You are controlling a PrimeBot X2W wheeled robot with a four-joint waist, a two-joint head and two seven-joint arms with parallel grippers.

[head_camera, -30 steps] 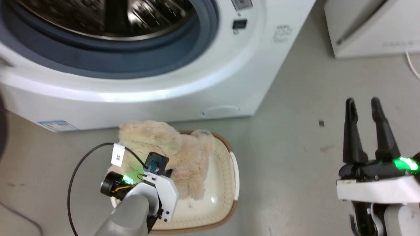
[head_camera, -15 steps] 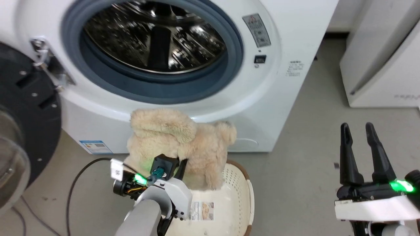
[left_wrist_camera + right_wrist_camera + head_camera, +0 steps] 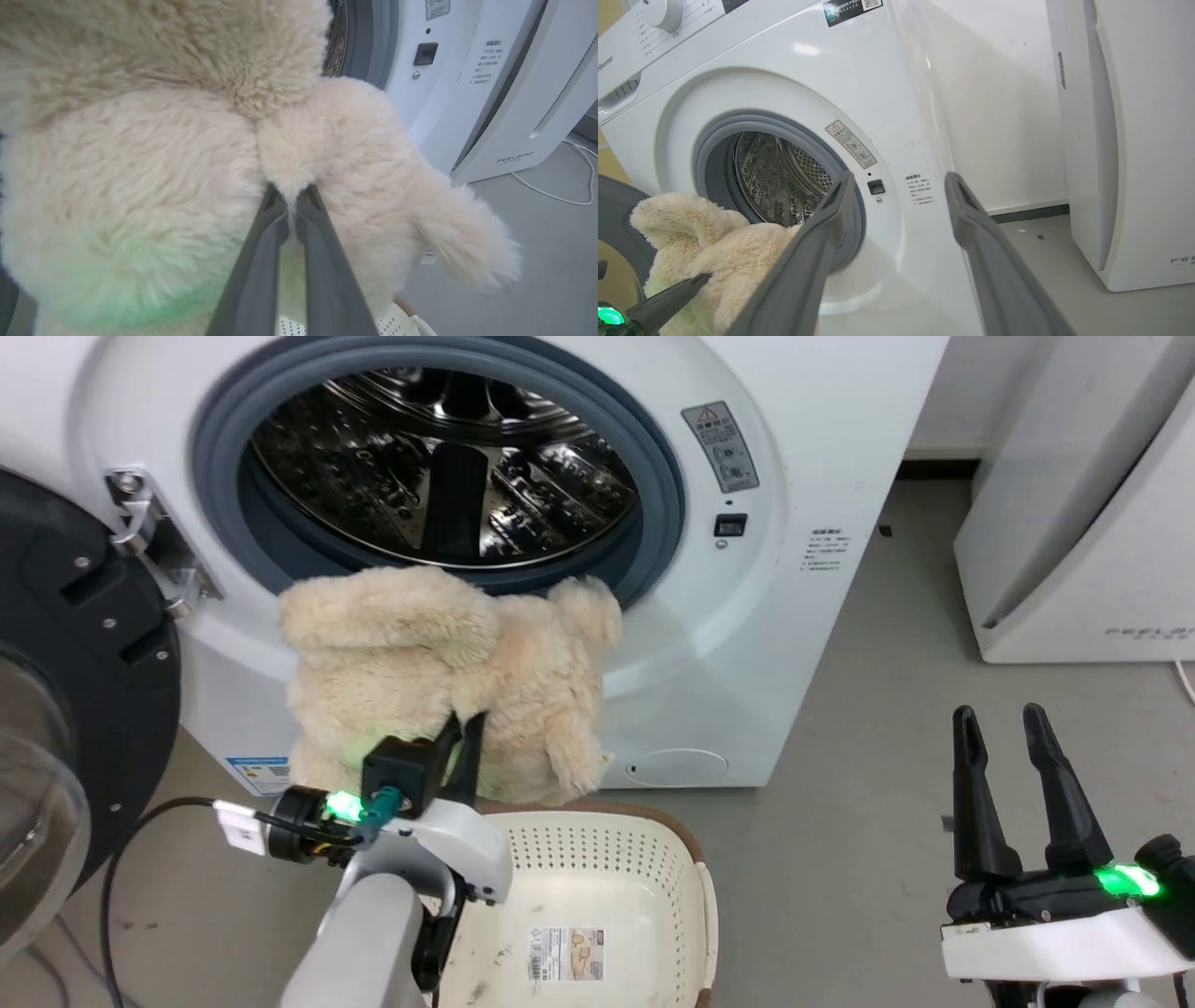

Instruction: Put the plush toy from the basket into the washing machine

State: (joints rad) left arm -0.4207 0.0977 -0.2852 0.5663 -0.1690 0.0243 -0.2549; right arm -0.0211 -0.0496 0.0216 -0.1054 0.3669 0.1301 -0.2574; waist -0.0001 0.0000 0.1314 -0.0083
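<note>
Halfway: left tool (image 3: 288, 205) clenched on plush toy (image 3: 439, 672), which hangs above basket (image 3: 597, 831), out of it, right before washing machine (image 3: 803, 448) opening, not inside yet. Right tool (image 3: 999, 728) spread, empty. Remaining: push toy into drum (image 3: 448, 457), release.

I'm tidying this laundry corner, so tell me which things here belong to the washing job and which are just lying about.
Job: plush toy, gripped by the left tool; basket; washing machine.
Lying about: white FEELAIR appliance; white cable on the floor; right tool, open, holding nothing.
</note>
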